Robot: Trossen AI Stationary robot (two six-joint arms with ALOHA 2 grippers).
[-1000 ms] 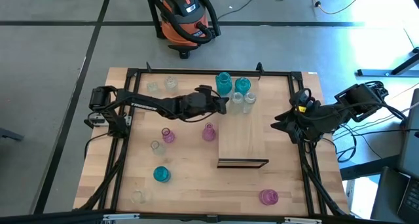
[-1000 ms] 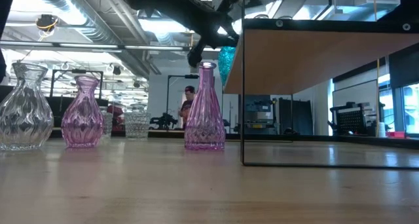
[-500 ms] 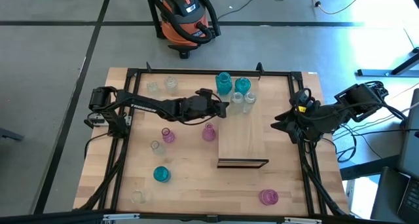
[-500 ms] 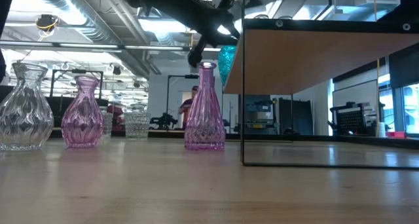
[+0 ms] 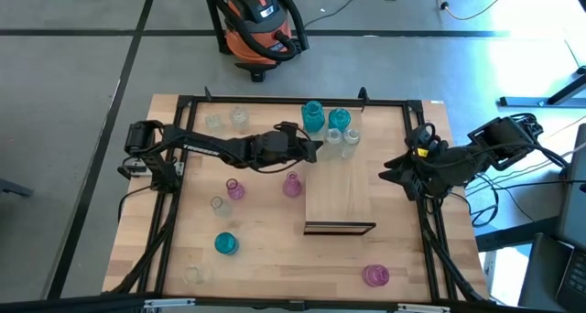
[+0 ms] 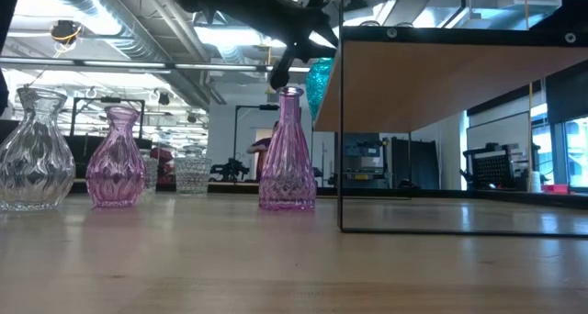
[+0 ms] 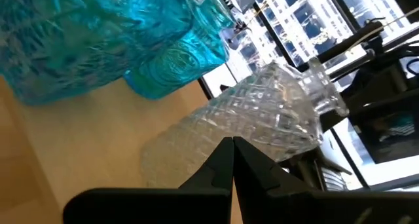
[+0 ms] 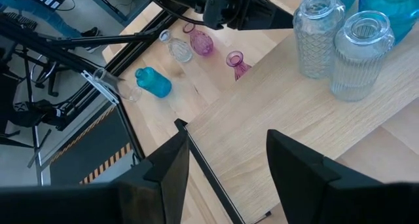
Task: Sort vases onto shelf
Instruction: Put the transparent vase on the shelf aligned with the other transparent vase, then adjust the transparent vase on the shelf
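Observation:
The shelf is a light-wood board raised on a thin black frame. On its far end stand two teal vases and two clear vases. On the tabletop stand pink vases, a teal vase and several clear ones. My left gripper is shut, at the shelf's left edge, right before a clear vase. My right gripper is open, waiting at the table's right edge. My left gripper points its shut fingertips level, from the table's left, at the clear vase's patterned body. Whether they touch the glass, I cannot tell. The vase stands upright on the shelf.
A black frame runs round the tabletop. Two clear vases stand at the far left. The shelf's near half is bare wood. An orange vacuum cleaner stands on the floor beyond the far edge.
My left gripper has edged a little toward the table's right, closer to the clear vases on the shelf, staying shut. The right arm has kept still.

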